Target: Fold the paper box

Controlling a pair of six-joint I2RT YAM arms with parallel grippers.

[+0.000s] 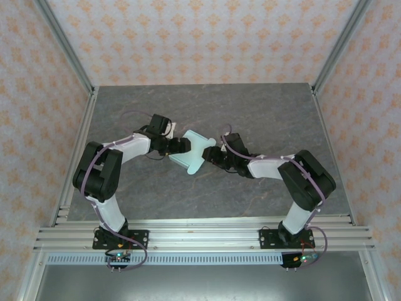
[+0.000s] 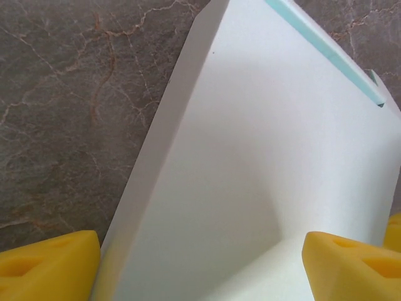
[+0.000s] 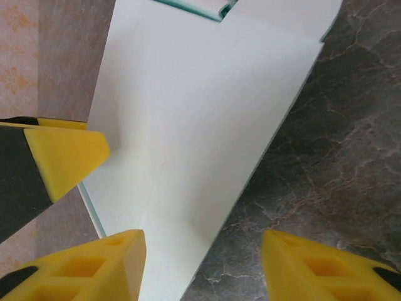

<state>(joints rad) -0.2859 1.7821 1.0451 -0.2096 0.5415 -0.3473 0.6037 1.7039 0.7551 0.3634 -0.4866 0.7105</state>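
Note:
The paper box (image 1: 195, 150) is a pale mint-green die-cut sheet, partly creased, in the middle of the table between the two grippers. My left gripper (image 1: 178, 145) meets it from the left and my right gripper (image 1: 216, 155) from the right. In the left wrist view the sheet (image 2: 263, 157) rises as a folded panel between the widely spread yellow fingers (image 2: 44, 266), and the gripper (image 2: 200, 269) is open. In the right wrist view the sheet (image 3: 200, 113) reaches down between the open gripper's (image 3: 200, 266) fingers (image 3: 94, 263), nearer the left one. The left gripper's yellow fingertip (image 3: 66, 157) touches the sheet's left edge.
The grey marble-patterned table (image 1: 263, 113) is framed by aluminium posts and patterned wallpaper walls. An aluminium rail (image 1: 200, 235) carrying both arm bases runs along the near edge. Bare tabletop (image 3: 338, 157) lies to the right of the sheet.

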